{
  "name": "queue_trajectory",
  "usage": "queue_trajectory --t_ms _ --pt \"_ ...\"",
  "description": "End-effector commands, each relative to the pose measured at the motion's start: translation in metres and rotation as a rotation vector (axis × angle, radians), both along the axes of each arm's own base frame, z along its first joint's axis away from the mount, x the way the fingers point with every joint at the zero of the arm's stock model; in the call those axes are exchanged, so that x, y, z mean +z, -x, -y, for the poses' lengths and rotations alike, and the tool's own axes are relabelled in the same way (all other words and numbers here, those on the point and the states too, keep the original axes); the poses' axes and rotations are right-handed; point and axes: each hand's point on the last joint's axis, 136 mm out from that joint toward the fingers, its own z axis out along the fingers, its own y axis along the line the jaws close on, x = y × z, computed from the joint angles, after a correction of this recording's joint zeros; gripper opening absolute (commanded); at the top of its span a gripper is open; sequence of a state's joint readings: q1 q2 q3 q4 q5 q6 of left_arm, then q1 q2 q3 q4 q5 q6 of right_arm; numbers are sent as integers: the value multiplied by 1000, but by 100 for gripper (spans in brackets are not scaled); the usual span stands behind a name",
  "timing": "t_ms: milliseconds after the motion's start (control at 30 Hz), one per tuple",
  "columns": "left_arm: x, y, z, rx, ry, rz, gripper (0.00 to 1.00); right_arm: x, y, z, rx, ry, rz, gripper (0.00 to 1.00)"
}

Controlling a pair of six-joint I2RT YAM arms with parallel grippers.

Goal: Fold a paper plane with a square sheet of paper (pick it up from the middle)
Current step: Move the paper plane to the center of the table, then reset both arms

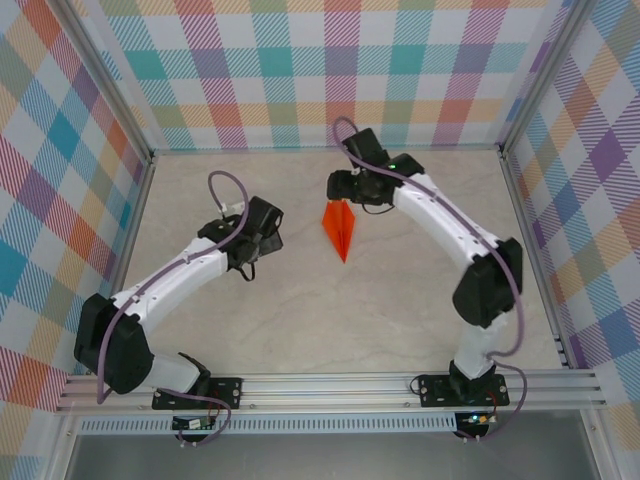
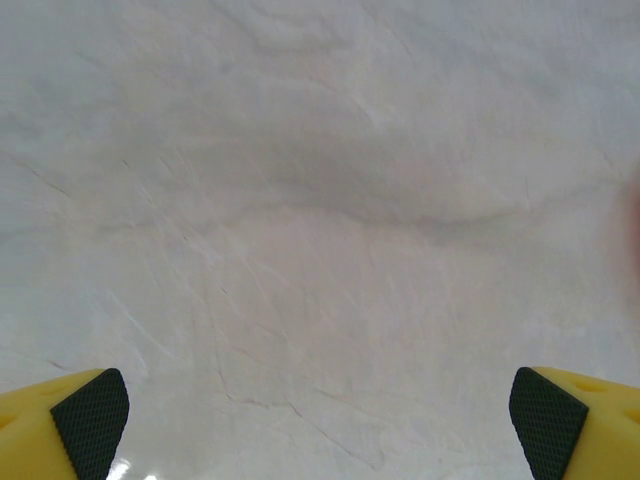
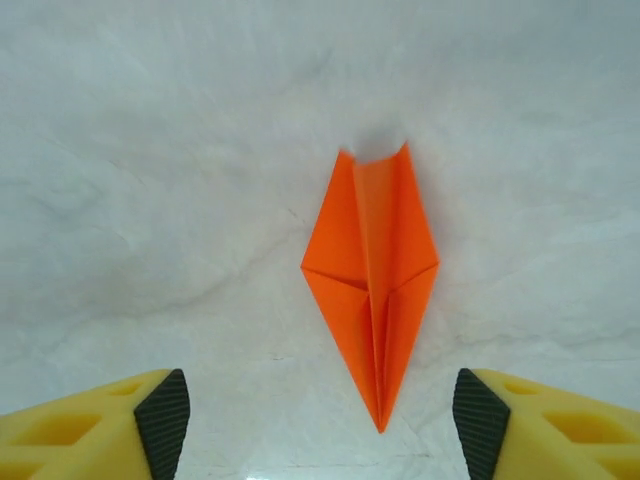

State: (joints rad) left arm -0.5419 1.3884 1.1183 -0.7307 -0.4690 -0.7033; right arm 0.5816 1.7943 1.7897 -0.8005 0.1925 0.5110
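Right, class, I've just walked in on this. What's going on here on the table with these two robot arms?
An orange paper plane, folded into a narrow dart, lies flat on the pale table. The right gripper hangs just above it with its fingers apart, touching nothing. The left gripper is open too, over bare table off to the plane's left. The folding looks finished.

paper plane (image 3: 372, 280) | bright orange dart | lying flat | nose toward near side
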Motion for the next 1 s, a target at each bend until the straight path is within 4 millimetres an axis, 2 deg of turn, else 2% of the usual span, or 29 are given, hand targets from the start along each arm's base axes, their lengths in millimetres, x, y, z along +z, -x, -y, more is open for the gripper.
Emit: queue_trajectory --t_ms 0,33,133,233,333,433,467,567,667,800,967 --pt "26 -3 -37 33 -109 60 100 8 2 51 -123 89 85 81" --pt "30 -4 -42 31 -119 81 100 17 3 66 -156 110 132 85" --pt "41 -5 -64 41 -154 162 100 23 14 118 -260 202 238 100" --pt "50 -1 -92 99 -207 243 100 15 27 166 -355 251 282 100" --pt "51 7 -118 168 -280 322 100 -6 41 210 -454 298 321 100" --pt "46 18 -142 272 -310 414 100 -27 52 239 -518 303 395 100" --pt "45 18 -147 298 -310 450 100 -33 55 246 -529 302 417 100" --pt "24 21 -157 303 -343 497 100 -55 66 264 -575 301 430 100" --pt "2 18 -160 274 -330 485 100 -77 69 270 -553 349 426 100" --pt "-21 3 -154 181 -328 463 100 -102 61 265 -470 373 434 100" --pt "-33 -21 -130 2 -290 521 100 -115 46 252 -366 347 501 100"
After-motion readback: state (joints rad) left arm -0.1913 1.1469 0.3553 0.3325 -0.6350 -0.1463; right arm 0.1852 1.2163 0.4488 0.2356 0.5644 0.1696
